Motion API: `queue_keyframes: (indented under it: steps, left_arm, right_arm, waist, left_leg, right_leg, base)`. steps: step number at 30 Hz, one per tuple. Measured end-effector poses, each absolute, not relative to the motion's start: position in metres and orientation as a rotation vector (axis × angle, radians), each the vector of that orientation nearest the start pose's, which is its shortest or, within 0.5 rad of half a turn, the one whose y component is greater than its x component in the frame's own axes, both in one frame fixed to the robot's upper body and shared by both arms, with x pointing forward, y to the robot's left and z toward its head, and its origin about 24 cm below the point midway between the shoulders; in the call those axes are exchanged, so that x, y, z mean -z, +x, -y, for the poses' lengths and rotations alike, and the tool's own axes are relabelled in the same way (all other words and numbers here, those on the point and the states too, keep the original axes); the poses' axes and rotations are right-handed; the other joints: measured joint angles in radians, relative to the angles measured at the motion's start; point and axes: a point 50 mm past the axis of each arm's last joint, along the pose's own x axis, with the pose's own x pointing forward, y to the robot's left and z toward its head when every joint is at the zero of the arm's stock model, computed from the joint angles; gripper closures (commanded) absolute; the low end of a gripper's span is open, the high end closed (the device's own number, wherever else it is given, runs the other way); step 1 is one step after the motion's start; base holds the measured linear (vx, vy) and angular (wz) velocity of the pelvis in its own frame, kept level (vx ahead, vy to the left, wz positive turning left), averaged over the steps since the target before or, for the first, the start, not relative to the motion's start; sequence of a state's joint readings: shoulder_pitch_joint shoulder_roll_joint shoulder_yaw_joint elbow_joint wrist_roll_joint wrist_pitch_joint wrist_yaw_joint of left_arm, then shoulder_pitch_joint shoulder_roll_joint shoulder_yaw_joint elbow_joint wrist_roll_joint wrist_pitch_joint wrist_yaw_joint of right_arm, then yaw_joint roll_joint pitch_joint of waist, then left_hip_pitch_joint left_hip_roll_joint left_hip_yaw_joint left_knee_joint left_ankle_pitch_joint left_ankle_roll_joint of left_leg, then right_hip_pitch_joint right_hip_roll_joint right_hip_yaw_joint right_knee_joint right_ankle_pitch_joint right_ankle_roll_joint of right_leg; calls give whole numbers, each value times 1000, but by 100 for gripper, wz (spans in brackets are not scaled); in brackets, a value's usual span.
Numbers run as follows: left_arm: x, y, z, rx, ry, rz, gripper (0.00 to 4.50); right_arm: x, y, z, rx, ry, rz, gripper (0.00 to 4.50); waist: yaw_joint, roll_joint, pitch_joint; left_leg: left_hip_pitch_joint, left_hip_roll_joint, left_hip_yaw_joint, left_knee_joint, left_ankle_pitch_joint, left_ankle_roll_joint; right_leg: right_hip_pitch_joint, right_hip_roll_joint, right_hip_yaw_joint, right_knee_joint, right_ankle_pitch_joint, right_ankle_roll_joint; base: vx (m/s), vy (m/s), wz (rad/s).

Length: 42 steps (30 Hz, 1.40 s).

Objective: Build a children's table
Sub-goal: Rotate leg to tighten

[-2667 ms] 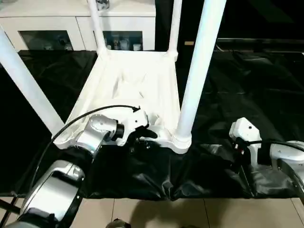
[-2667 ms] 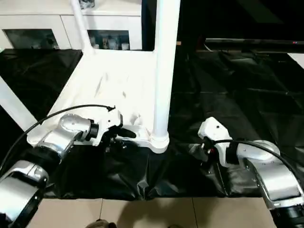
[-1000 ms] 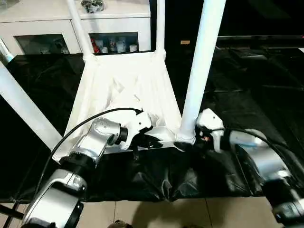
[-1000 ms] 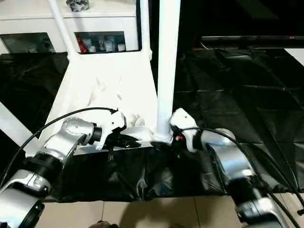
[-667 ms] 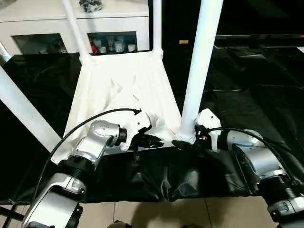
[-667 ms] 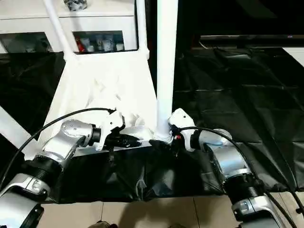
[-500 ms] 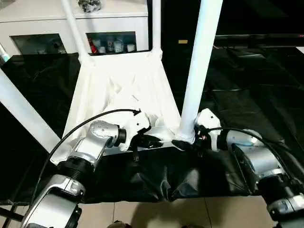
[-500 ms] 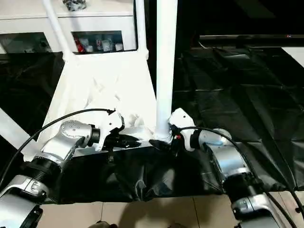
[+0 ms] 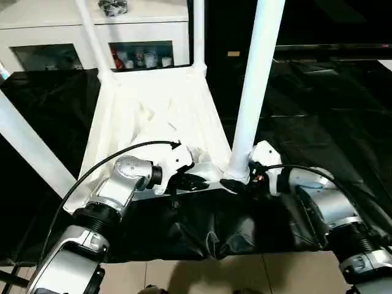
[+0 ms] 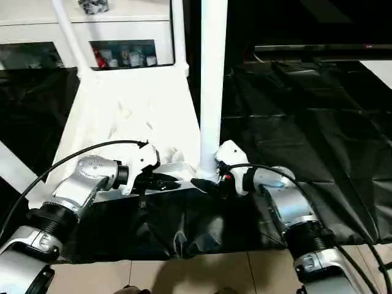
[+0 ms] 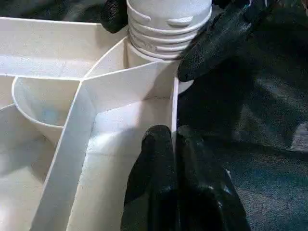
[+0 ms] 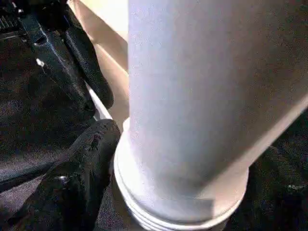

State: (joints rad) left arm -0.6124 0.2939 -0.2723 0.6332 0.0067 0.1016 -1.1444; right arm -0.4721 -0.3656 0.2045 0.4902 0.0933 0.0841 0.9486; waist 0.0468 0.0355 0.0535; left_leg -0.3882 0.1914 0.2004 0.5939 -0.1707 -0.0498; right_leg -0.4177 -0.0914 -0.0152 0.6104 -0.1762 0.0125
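The white children's table (image 9: 153,110) lies upside down on black cloth, with its legs pointing up. My left gripper (image 9: 196,181) is shut on the thin near rim of the top, one finger (image 11: 154,159) on each side of the wall. The near right leg (image 9: 254,79) stands in its corner socket. My right gripper (image 10: 205,182) reaches in from the right, its black fingers (image 11: 216,38) set on either side of that leg's ribbed base collar (image 11: 168,24) and touching it. The near left leg (image 9: 30,147) slants up at the left edge.
Two far legs (image 9: 89,37) (image 9: 198,30) rise at the top's far corners. A white cabinet (image 9: 61,24) with glass doors stands behind. Crumpled black cloth (image 9: 324,104) covers the work surface and hangs over its near edge above tiled floor (image 9: 184,275).
My right arm has come in from the right to the near right leg, and its fingers have drawn in around the leg's base. The left gripper has kept its hold on the rim.
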Motion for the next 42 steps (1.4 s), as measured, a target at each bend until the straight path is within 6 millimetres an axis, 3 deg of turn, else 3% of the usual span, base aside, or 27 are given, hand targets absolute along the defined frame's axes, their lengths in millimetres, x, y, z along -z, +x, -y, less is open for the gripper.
queue_keyframes:
  steps: [5, 11, 15, 20, 24, 27, 29, 33, 42]
  left_arm:
    - [-49, 320, -117, 1304, 322, -410, 450]
    - [-48, 322, -119, 1246, 307, -411, 450]
    - [-48, 333, -108, 1138, 303, -403, 450]
    - [-49, 349, -80, 979, 315, -389, 450]
    - [-50, 351, -73, 965, 324, -379, 450]
    - [-51, 350, -75, 981, 336, -362, 450]
    - [-51, 349, -83, 1006, 344, -344, 450]
    - [-51, 344, -96, 1066, 343, -316, 450]
    - [-52, 327, -118, 1301, 311, -320, 450]
  right_arm:
    - [-46, 316, 141, -1048, -234, -291, 165]
    - [-43, 321, 132, -998, -184, -273, 173]
    - [-40, 337, 121, -823, -154, -266, 174]
    - [-40, 360, 108, -483, -115, -277, 174]
    - [-39, 362, 108, -426, -96, -267, 174]
    - [-39, 362, 108, -446, -96, -257, 139]
    - [-40, 361, 110, -520, -92, -259, 101]
    - [-42, 355, 114, -673, -139, -252, 68]
    - [-45, 325, 140, -1071, -209, -255, 68]
  waist:
    - [-7, 0, 0]
    - [-14, 0, 0]
    - [-15, 0, 0]
    - [-8, -1, -1]
    - [3, -7, -2]
    - [4, -9, -1]
    - [1, -13, 2]
    - [2, -18, 4]
    - [40, -22, 6]
  left_leg:
    - [1, 0, 0, 0, 0, 0]
    - [2, 0, 0, 0, 0, 0]
    - [3, 0, -1, 0, 0, -1]
    - [2, -2, -1, 0, 0, -1]
    - [1, -2, -1, 0, 0, 0]
    - [1, -1, 0, 0, 0, 0]
    - [1, 0, -1, 0, 0, 0]
    - [1, 1, -1, 0, 0, 0]
    - [0, 0, 0, 0, 0, 0]
  right_leg:
    - [0, 0, 0, 0, 0, 0]
    - [0, 0, 0, 1, 1, -1]
    - [0, 0, 0, 0, 3, -4]
    - [0, -1, 0, -1, 3, -5]
    - [0, -2, -1, -2, 2, -4]
    - [-1, -1, -1, -1, 2, -4]
    - [-1, 0, -1, -1, 2, -4]
    - [-1, 0, -2, 0, 2, -4]
    - [-1, -1, -2, -1, 2, -3]
  base:
    - [0, 0, 0]
    - [0, 0, 0]
    - [0, 0, 0]
    - [0, 0, 0]
    - [0, 0, 0]
    - [0, 0, 0]
    - [0, 0, 0]
    - [0, 0, 0]
    - [0, 0, 0]
